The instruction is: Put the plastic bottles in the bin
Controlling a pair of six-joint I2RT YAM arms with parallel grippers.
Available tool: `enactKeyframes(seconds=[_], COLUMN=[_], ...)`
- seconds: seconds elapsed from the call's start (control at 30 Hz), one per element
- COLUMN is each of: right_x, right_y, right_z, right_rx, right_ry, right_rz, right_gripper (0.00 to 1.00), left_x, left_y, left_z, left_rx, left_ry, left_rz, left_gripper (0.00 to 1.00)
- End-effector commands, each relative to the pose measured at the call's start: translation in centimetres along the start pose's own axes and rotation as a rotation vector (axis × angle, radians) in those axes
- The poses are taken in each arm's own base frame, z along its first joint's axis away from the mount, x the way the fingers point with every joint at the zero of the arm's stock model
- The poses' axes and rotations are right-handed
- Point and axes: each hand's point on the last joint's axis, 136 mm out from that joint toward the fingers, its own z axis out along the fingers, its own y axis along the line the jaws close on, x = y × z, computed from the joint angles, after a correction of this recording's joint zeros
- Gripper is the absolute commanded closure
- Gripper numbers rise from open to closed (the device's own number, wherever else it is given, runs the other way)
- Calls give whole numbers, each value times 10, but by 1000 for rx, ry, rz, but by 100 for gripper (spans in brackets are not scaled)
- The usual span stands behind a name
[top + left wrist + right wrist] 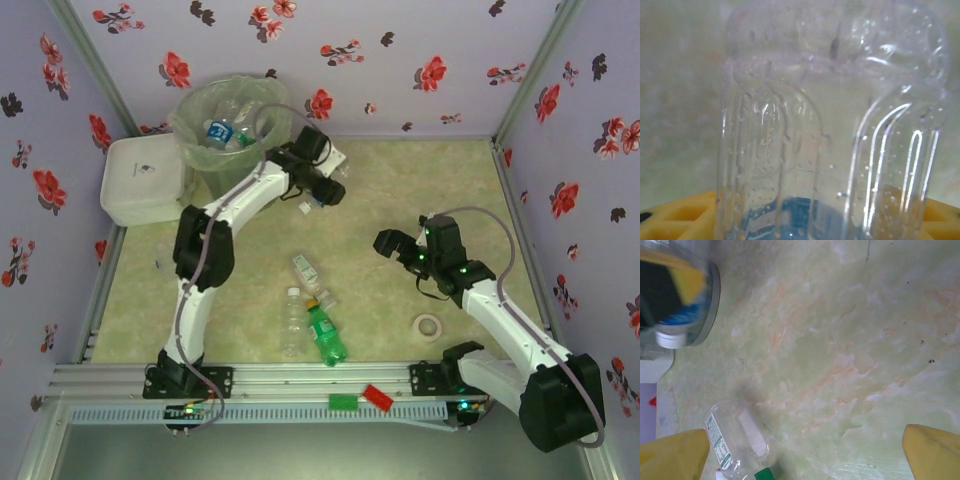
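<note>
Just right of the bin (200, 150), the left gripper (322, 195) clasped a clear bottle (830, 130). Farther right of the bin, the right gripper (393, 245) gaped wide. Loose bottles (325, 338) lay on the bin's near side.

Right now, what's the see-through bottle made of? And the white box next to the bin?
The bottle looks like thin clear plastic with a glossy finish: you can see through its ribbed wall, and light glints on it. The white box is probably plastic too, smooth and dull with rounded corners, though that is less sure from above.
</note>
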Motion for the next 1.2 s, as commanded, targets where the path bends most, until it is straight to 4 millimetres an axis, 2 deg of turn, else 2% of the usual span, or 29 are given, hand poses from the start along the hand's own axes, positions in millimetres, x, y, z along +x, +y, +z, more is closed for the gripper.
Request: enactKeyframes(seconds=[0.0, 0.13, 0.23, 0.3, 0.43, 0.53, 0.63, 0.7, 0.83, 1.0, 1.03, 1.07, 1.1, 1.13, 1.17], right_x=[-10, -16, -19, -20, -19, -16, -14, -15, -19, -18, -17, -16, -16, -16, -16], right_y=[11, 19, 21, 21, 22, 20, 21, 23, 25, 25, 25, 25, 23, 22, 21], right_z=[-6, -8, -5, 0, 13, 22, 26, 25, 22, 20, 19, 18, 17, 16, 15], right_rx=[-35, -46, -41, -35, -51, -62, -74, -79, -74, -78, -79, -77, -73, -70, -62], right_ry=[-44, -51, -43, -34, -9, 6, 18, 24, 5, 5, 3, 0, -5, -10, -15], right_rz=[4, -11, -31, -36, -25, -2, 12, 11, -2, 10, 12, 13, 16, 17, 16], right_gripper=[0, 0, 0, 0, 0, 0, 0, 0, 0, 0, 0, 0, 0, 0, 0], left_x=[-66, -98, -112, -115, -112, -98, -80, -66, -41, -25, -23, -22, -22, -21, -22], left_y=[7, 31, 59, 79, 122, 156, 184, 200, 221, 230, 232, 234, 235, 236, 237], left_z=[-78, -143, -187, -212, -259, -282, -292, -292, -279, -255, -251, -246, -242, -238, -237], left_rx=[13, 5, -39, -75, -156, -249, -310, -343, -388, -400, -398, -397, -392, -385, -381], left_ry=[-244, -404, -496, -542, -618, -646, -655, -645, -588, -516, -507, -497, -489, -475, -468], left_rz=[-47, -132, -178, -208, -292, -363, -435, -487, -548, -563, -570, -576, -582, -592, -601], left_gripper=[71, 86, 90, 100, 100, 100, 100, 100, 100, 100, 99, 93, 77, 48, 28])
